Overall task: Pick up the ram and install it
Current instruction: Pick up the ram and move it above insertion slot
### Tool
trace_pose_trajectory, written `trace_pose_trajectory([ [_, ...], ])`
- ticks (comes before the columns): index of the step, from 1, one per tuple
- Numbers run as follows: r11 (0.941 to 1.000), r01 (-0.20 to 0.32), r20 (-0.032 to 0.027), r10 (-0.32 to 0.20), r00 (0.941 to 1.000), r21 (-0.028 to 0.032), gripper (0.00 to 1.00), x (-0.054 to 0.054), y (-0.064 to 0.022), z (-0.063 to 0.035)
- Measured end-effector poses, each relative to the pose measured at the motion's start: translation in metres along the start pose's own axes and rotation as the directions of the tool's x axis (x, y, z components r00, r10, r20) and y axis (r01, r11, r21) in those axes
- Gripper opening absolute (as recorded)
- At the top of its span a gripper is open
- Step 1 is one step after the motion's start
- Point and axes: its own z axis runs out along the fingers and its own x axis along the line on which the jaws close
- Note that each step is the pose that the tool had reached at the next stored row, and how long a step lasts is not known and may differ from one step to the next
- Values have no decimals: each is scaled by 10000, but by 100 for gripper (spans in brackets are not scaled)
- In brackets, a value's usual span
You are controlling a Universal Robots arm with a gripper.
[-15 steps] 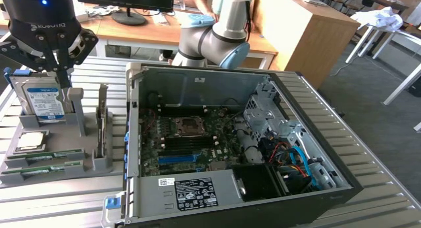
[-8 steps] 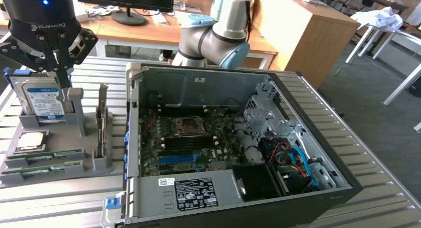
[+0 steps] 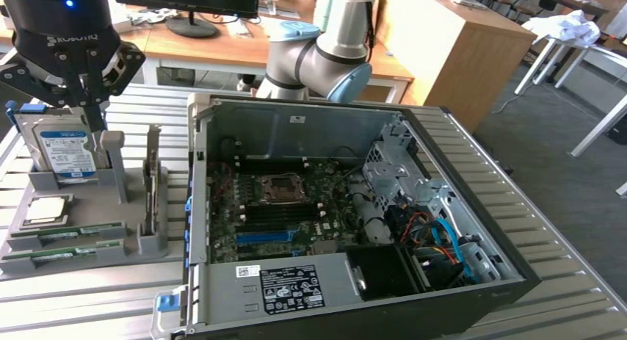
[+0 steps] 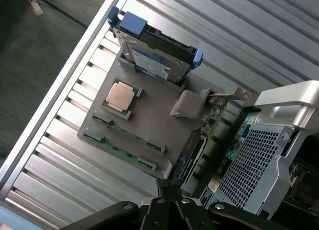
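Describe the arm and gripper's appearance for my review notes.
The arm has pale grey rounded segments with light blue joint caps. The gripper is black, marked ROBOTIQ in pale letters, with a small blue light on its body and bolted linkage bars.

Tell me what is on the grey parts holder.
An upright hard drive, a processor chip, two flat ram sticks and an upright expansion card. The drive's bottom edge is hidden in its slot.

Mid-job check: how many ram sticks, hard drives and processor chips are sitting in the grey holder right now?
Ram sticks: 2
Hard drive: 1
Processor chip: 1
Total: 4
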Motion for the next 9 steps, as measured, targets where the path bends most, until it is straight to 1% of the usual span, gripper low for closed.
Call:
trace_pose_trajectory([
  [9, 9994, 347, -15, -347, 9994, -8, 10, 0, 0, 0],
])
